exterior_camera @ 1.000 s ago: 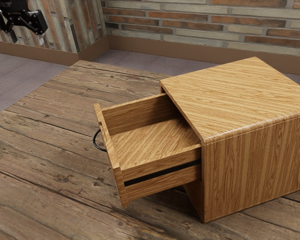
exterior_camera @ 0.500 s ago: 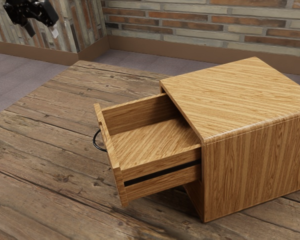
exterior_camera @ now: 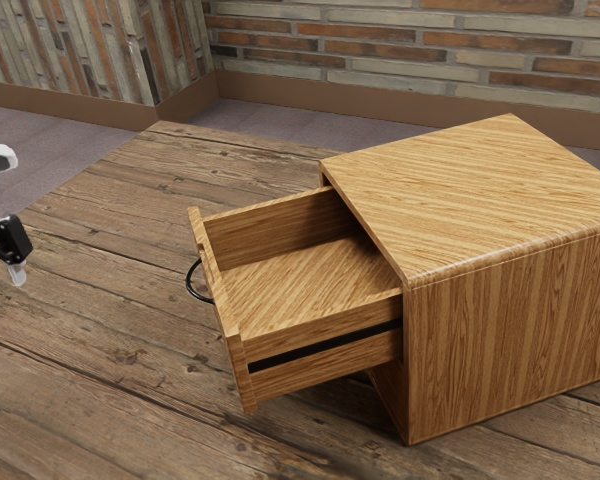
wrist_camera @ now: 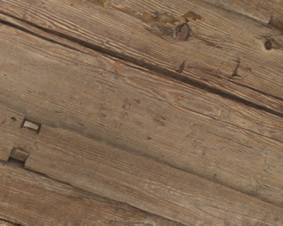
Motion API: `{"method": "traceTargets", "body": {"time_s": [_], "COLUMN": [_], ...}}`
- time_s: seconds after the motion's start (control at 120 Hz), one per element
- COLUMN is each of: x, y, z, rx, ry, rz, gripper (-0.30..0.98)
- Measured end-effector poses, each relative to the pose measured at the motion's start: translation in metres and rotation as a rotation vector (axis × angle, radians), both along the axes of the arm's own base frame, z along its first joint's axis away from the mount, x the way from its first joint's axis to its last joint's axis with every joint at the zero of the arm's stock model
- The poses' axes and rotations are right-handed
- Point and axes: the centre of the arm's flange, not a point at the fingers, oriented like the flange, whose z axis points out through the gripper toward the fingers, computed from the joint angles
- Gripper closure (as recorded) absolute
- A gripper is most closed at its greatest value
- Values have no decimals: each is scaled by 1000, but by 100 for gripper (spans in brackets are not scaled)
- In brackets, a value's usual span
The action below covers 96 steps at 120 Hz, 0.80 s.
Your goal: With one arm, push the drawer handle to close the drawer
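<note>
While the black handle (exterior_camera: pixel 188 281) sits on the front of the drawer (exterior_camera: pixel 300 285), pulled well out of its wooden cabinet (exterior_camera: pixel 480 200), the plank table (exterior_camera: pixel 100 340) spreads around them, and at the exterior view's left edge hangs the gripper (exterior_camera: pixel 10 245), well apart from the handle; whether it is open or closed, I cannot tell

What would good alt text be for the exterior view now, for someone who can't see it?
A wooden drawer stands open from its wooden cabinet on a plank table, its black curved handle facing the exterior view's left. The gripper, near that edge, is clear of the handle. A brick wall rises behind.
</note>
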Motion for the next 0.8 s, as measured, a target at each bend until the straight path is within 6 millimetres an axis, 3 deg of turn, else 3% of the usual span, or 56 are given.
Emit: {"method": "traceTargets", "body": {"time_s": [0.092,0.167,0.25,0.492,0.583,0.692,0.8], "x": [30,50,56,79,75,63,20], "y": [-3,-10,-22,-89,-111,-119,-123], "z": [-40,-42,-54,-42,-30,-25,-46], "rx": [9,41,44,168,92,-9,-109], "ry": [44,-42,-93,-162,-239,-293,-308], "rz": [-44,-195,-348,-959,-1067,-1136,-1202], "gripper": [2,2,2,2,2,2,2]}}
